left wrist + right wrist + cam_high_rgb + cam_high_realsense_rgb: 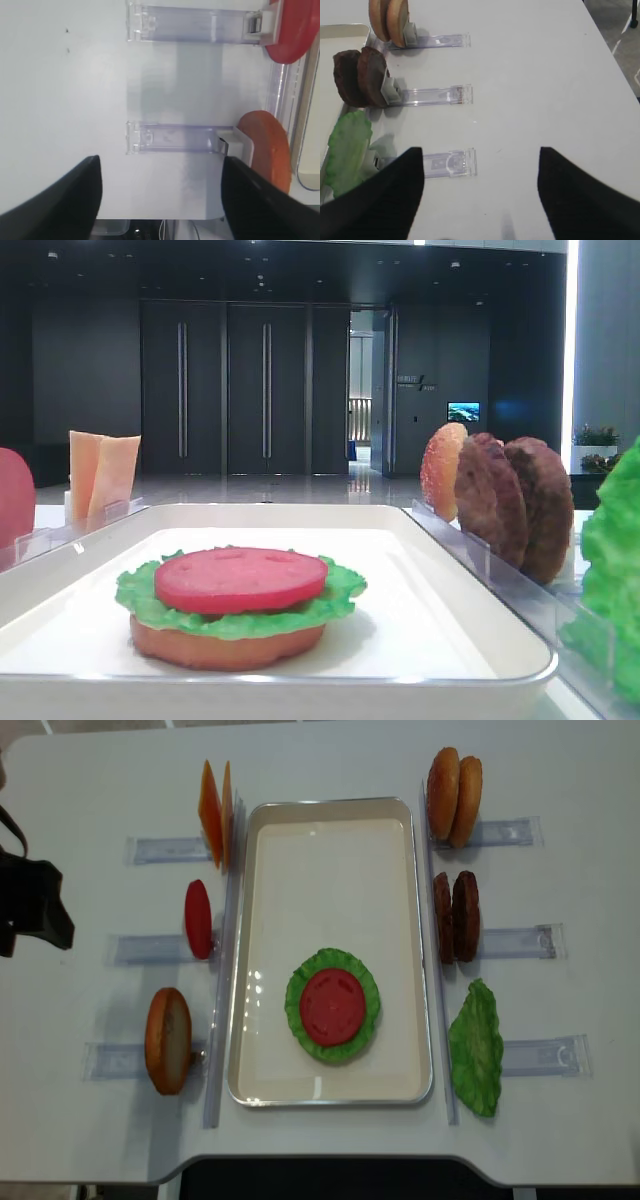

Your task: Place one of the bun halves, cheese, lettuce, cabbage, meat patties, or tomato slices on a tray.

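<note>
On the white tray (330,830) lies a stack: a tomato slice (332,1006) on lettuce (300,982) on a bun half (225,648). Left of the tray stand cheese (212,812), a second tomato slice (198,918) and a bun half (168,1040). On the tray's right stand two bun halves (455,795), meat patties (457,917) and a lettuce leaf (475,1045). My left gripper (160,200) is open and empty over bare table beside the bun half (267,147). My right gripper (480,195) is open and empty, near the lettuce leaf (347,150).
Clear plastic holders (520,942) carry the upright pieces on both sides of the tray. My left arm (30,905) hangs over the far left of the table. The table's front edge (160,218) lies clear of the left gripper.
</note>
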